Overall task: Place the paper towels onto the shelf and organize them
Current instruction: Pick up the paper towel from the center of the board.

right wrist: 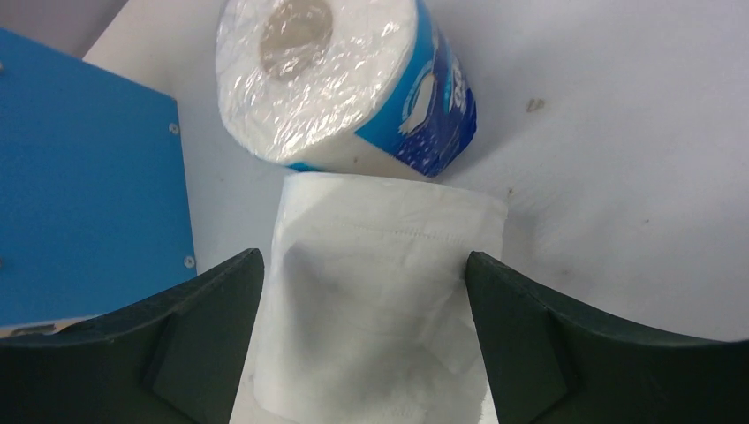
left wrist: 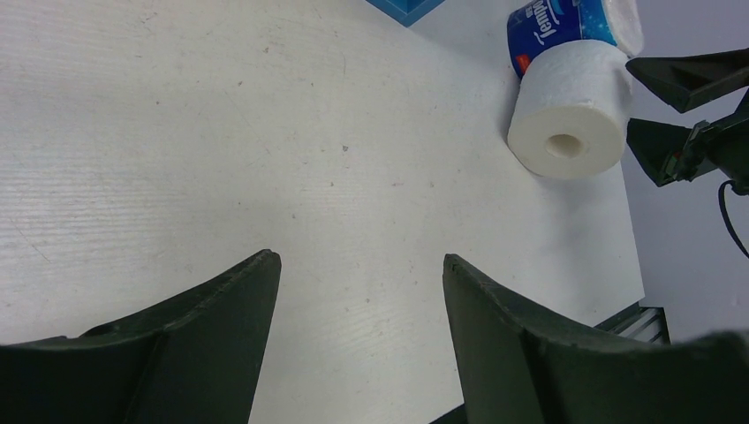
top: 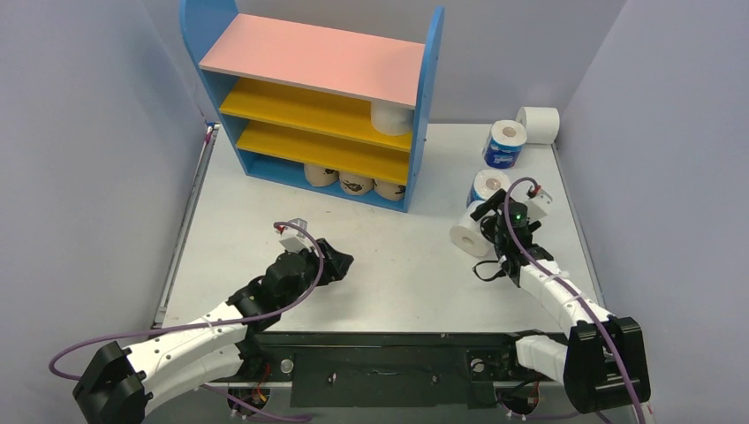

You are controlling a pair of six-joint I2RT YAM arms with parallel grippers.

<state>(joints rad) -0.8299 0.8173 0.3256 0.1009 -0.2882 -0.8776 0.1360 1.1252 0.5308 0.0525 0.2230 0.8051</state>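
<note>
Nearest you, your left gripper (left wrist: pixel 358 263) hovered over bare table (top: pixel 397 274) with its fingers part open and nothing between them. It sat left of centre, well apart from every roll.

Your right gripper (right wrist: pixel 362 256) was further out on the right side, its fingertips at the right side of a plain white roll (right wrist: pixel 380 291) lying on its side on the table. The jaws stood wide. The wrist view left it unclear whether the fingertips touched the paper.

Just behind that roll, touching it or very nearly so, stood a blue-wrapped roll (right wrist: pixel 353 79) on end. Beyond it, near the far right corner, were a second blue-wrapped roll (top: pixel 504 144) and a far white roll (top: pixel 539 124) lying on its side.

At the back left stood the shelf (top: pixel 313 57). One shelved white roll (top: pixel 391 117) sat upright at the right end of the upper yellow board. Three tan printed rolls (top: pixel 355 184) lined the blue base in a row toward its right end. The lower yellow board held nothing you could see.
</note>
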